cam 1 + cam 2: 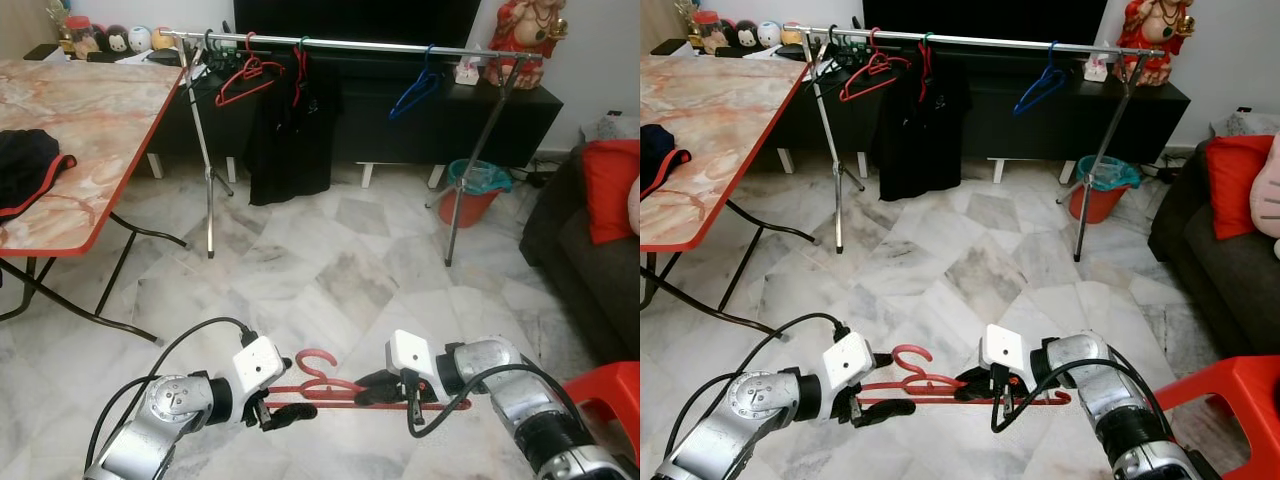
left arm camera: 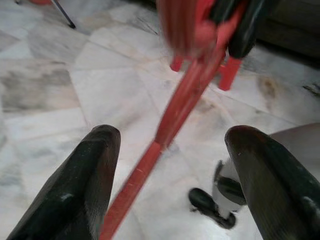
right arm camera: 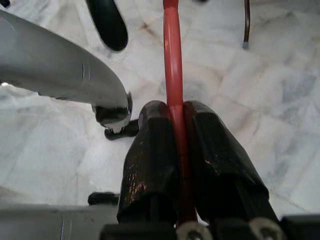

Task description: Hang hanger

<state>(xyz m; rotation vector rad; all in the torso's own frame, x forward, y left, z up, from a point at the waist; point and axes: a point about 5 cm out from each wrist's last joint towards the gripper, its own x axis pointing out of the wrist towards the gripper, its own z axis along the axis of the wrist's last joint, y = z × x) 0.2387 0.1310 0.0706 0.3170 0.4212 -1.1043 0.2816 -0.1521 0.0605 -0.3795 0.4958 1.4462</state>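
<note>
Right gripper (image 1: 372, 385) pinches red hanger (image 1: 322, 386); left gripper (image 1: 283, 414) spread around its bar. Clothes rail (image 1: 350, 44) well ahead, table (image 1: 90, 120) left, 1 red stool (image 1: 610, 390) right.

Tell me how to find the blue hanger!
Look at the long silver clothes rail standing before the dark TV cabinet. Follow it toward the robot's right, past the black shirt. The blue hanger hangs alone there, empty; the other hangers cluster at the left end, black, red and green.
</note>
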